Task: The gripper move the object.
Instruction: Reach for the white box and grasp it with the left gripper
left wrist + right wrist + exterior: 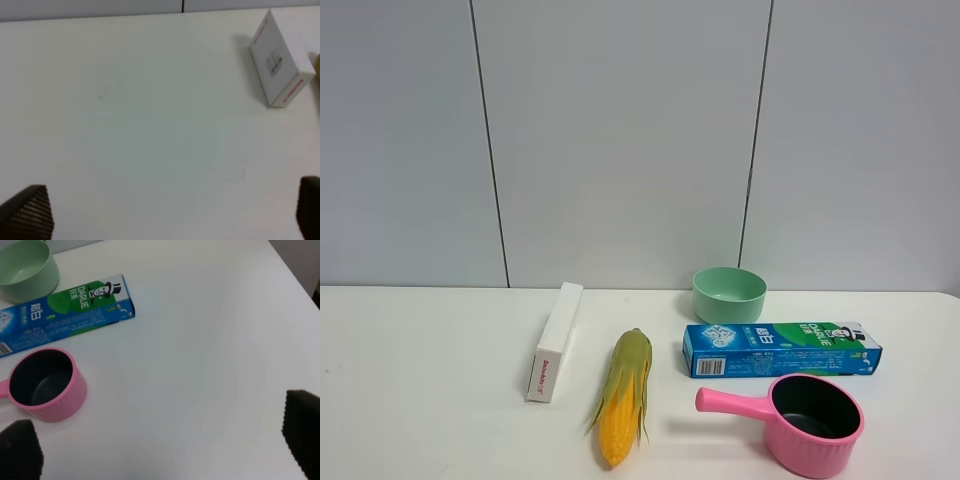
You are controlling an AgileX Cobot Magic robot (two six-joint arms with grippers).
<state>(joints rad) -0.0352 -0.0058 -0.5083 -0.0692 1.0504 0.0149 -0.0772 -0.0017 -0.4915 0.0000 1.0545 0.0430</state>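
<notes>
The white carton (555, 341) stands on its long edge on the table, left of the corn, with red print on its near end. It also shows in the left wrist view (278, 61), far from my left gripper (170, 212), which is open and empty over bare table; only its black fingertips (27, 212) show. My right gripper (160, 447) is open and empty, near the pink pot, with its fingertips (302, 430) at the frame's edges. Neither arm shows in the exterior high view.
An ear of corn (625, 395) lies next to the carton. A blue-green toothpaste box (780, 349) (65, 315), a pale green bowl (728, 294) (25, 270) and a pink pot (810, 420) (42, 385) sit on the right. The table's right edge (295, 280) is near.
</notes>
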